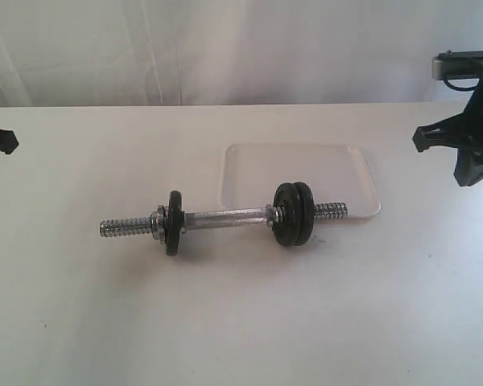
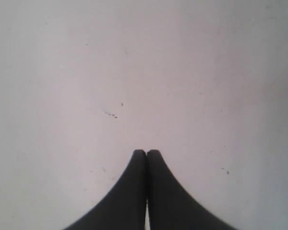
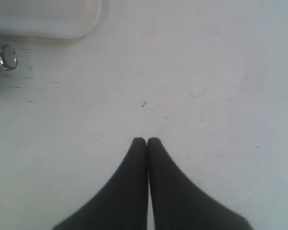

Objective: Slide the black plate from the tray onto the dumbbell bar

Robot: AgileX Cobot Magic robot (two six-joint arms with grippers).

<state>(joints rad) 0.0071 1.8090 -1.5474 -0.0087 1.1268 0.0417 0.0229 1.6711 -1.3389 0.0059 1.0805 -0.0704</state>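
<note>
The white tray lies behind the chrome dumbbell bar with no disc on it. Three black discs stand on the bar: two side by side towards the right end and one towards the left end. I cannot tell which of them is the black plate. My left gripper is shut over bare table, far left of the bar. My right gripper is shut too, far right. In its view the tray corner and the bar's threaded tip show.
A chrome collar nut sits outside the left disc. Both threaded bar ends stick out bare. White table surface spreads in front of the bar, with a white backdrop behind the table.
</note>
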